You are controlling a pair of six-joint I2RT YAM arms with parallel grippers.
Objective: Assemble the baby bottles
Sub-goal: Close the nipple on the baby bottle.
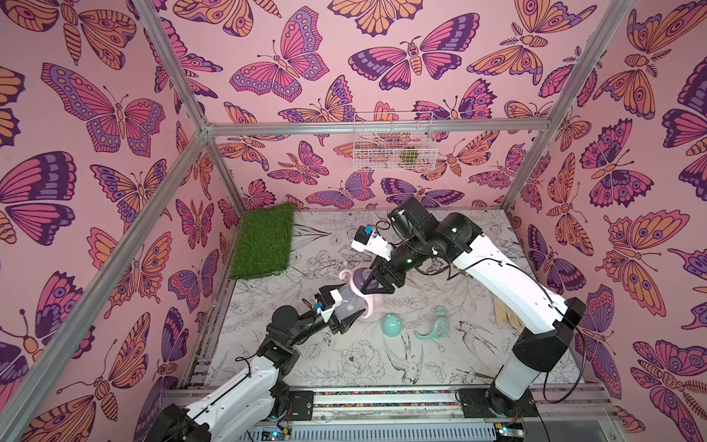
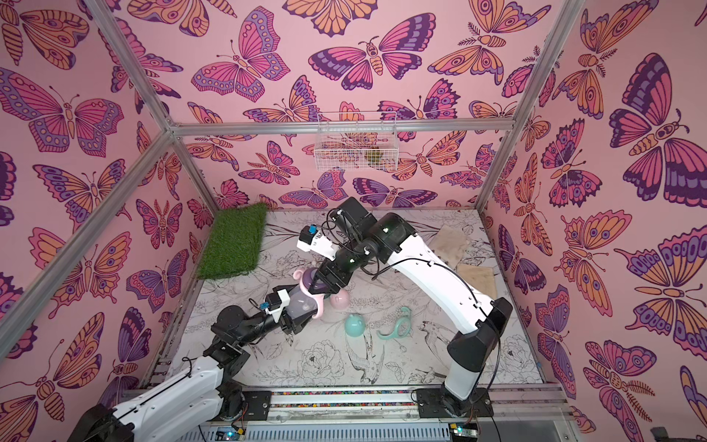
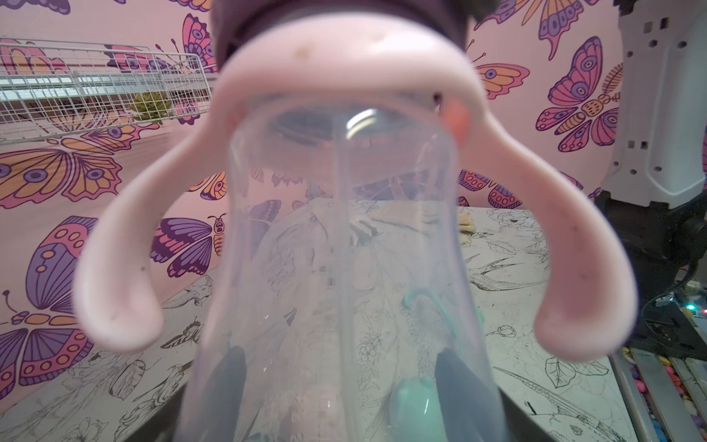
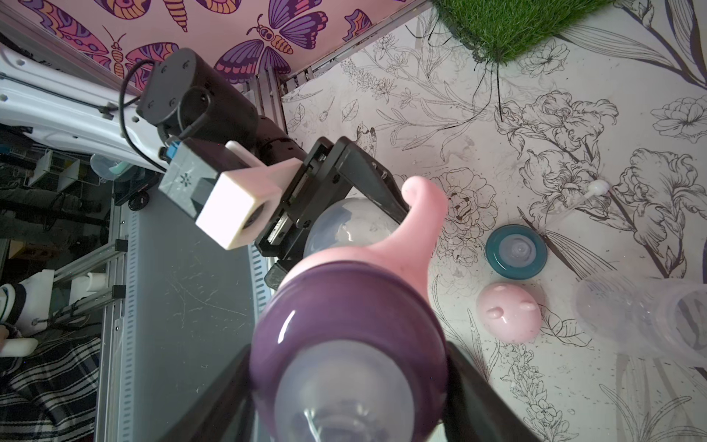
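Note:
A clear baby bottle (image 1: 346,302) (image 3: 344,248) with a pink twin-handled ring (image 3: 344,65) (image 2: 319,306) hangs tilted above the table. My left gripper (image 1: 350,317) (image 3: 342,386) is shut on its body. My right gripper (image 1: 377,283) (image 4: 348,382) is shut on the purple nipple collar (image 4: 348,317) (image 2: 308,281) at its neck. On the table lie a pink dome cap (image 4: 509,317), a teal nipple collar (image 4: 516,250), a second clear bottle (image 4: 642,317), a teal cap (image 1: 392,325) and a teal handle ring (image 1: 434,325).
A grass mat (image 1: 264,239) lies at the back left corner. A wire basket (image 1: 394,147) hangs on the back wall. Beige gloves (image 1: 505,313) lie under the right arm, with a cloth (image 2: 451,241) and a board (image 2: 474,281) at the right.

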